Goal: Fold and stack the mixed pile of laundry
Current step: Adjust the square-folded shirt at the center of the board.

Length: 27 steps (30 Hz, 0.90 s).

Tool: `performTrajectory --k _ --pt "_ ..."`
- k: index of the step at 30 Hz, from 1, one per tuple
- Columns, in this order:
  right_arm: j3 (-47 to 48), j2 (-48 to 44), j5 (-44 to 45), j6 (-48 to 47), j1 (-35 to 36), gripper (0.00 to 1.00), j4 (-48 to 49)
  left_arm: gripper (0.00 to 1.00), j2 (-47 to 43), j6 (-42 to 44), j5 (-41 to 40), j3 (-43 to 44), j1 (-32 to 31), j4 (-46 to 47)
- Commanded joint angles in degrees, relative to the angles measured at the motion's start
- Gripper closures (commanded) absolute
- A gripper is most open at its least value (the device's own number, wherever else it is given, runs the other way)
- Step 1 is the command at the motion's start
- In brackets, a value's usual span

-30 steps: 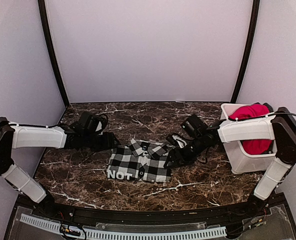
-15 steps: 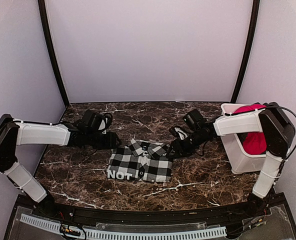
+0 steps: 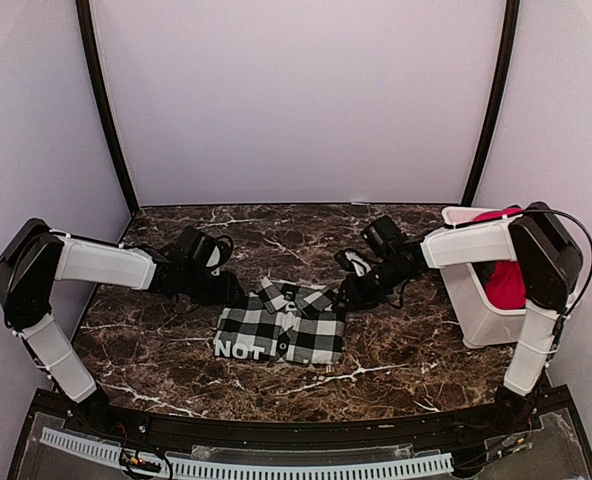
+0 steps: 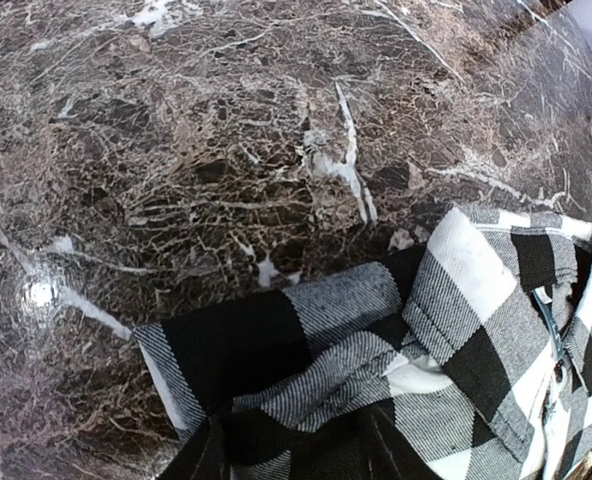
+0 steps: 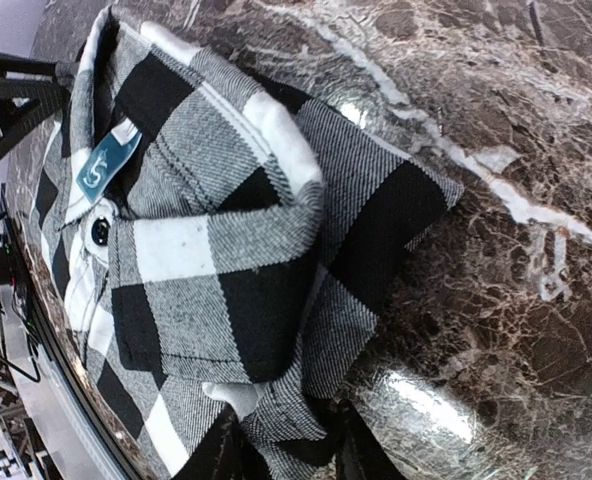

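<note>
The checked shirt [image 3: 279, 325] is lying folded flat in the middle of the marble table [image 3: 156, 350], with its white lettering [image 3: 238, 350] toward the near edge. The left gripper [image 3: 233, 291] is reaching in low at the shirt's far left corner, and the right gripper [image 3: 344, 296] is at its far right corner. In each wrist view a fold of checked cloth is sitting between the two fingers, but I cannot tell whether either pair is clamping it or only straddling it. Bare marble is showing all round the shirt, widest toward the back wall. The red garment [image 3: 504, 285] is sitting in the white bin [image 3: 473, 318] at the right edge, well apart from the shirt and partly hidden behind the right arm.
</note>
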Motion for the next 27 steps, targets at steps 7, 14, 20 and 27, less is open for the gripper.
performTrajectory --k 7,14,20,27 --pt "2.3 -0.4 -0.9 -1.0 0.1 0.99 0.5 0.98 -2.5 1.4 -1.6 0.9 0.4 -1.4" --pt "2.5 -5.8 -0.9 -1.4 1.4 1.0 0.3 1.0 -12.1 1.4 -4.4 -2.0 0.6 -5.0" --pt "3.4 -5.7 0.6 -2.8 1.4 1.0 0.7 1.0 -13.0 0.3 -5.5 -4.5 3.2 -4.7" --pt "6.0 3.8 3.2 -4.0 1.0 1.0 4.1 1.0 -5.5 -0.7 -1.9 -5.2 5.9 0.6"
